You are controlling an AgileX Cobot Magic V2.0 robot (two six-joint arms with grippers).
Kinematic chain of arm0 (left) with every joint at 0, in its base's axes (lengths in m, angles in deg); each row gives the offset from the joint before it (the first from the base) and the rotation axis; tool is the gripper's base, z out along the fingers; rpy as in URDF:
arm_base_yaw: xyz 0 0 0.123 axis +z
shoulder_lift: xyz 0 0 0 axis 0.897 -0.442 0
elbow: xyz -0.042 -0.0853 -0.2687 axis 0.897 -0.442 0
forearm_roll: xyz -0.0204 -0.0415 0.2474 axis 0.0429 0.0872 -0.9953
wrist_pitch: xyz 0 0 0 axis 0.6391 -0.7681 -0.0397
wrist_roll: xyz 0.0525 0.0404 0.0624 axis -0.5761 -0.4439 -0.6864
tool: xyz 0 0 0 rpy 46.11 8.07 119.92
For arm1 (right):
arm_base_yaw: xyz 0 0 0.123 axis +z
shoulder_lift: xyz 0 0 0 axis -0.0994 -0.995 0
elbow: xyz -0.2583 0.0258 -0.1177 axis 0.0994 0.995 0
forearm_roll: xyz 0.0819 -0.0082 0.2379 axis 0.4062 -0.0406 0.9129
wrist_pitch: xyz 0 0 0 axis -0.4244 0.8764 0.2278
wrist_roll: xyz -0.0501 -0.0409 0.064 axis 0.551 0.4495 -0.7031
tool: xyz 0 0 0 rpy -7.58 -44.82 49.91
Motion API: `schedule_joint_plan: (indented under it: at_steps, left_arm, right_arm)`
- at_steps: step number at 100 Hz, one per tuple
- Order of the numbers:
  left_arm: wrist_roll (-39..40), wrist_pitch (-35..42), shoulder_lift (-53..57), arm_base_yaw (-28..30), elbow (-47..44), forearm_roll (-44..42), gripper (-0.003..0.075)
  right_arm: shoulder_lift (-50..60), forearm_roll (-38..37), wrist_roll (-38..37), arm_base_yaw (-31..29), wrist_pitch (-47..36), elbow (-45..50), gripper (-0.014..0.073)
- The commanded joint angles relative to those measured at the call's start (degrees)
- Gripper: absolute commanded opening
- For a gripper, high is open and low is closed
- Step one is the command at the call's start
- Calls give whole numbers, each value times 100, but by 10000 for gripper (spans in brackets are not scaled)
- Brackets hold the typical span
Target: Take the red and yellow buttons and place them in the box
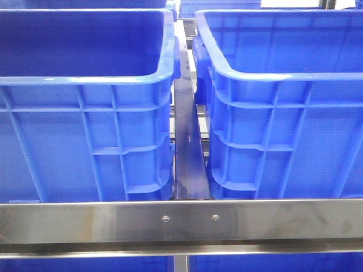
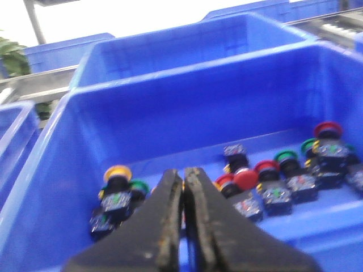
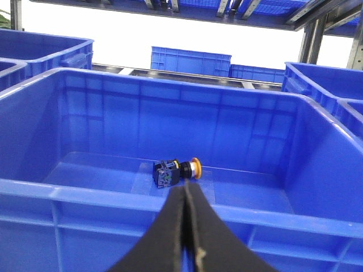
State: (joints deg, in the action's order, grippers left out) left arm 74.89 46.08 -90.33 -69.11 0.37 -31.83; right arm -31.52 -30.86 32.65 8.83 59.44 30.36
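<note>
In the left wrist view my left gripper (image 2: 183, 173) is shut, its tips low inside a blue bin (image 2: 170, 107) over a scatter of buttons. A yellow button (image 2: 117, 173) lies to one side of the fingers, beside a green one (image 2: 140, 187). Red buttons (image 2: 246, 179) (image 2: 328, 129) lie on the other side among green ones (image 2: 286, 155). In the right wrist view my right gripper (image 3: 186, 188) is shut and empty, outside the near rim of a blue box (image 3: 113, 195). One yellow button (image 3: 178, 171) lies on that box's floor. Neither gripper shows in the front view.
The front view shows two tall blue bins (image 1: 85, 79) (image 1: 272, 73) side by side, with a narrow metal channel (image 1: 187, 147) between them and a steel rail (image 1: 181, 221) across the front. More blue bins (image 3: 190, 59) stand behind.
</note>
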Motion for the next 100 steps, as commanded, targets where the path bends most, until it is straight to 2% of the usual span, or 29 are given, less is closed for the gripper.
schedule_joint_plan:
  at_steps: [1,33,49,100]
  left_arm:
    - [-12,527,248,159,-129,90,-19]
    - [85,562,1241,382,-912,199,-19]
    - [352,1061,1425,382,-1312,199,-19]
    - [394,1034,1425,382,-1301,175,-19]
  right_arm:
    - [118,-62,6,0,-485,-8,-68]
    - [118,-62,6,0,-485,-8,-68]
    - [118,-62,6,0,-485,-8,-68]
    - [118,-62,6,0,-485,-8,-68]
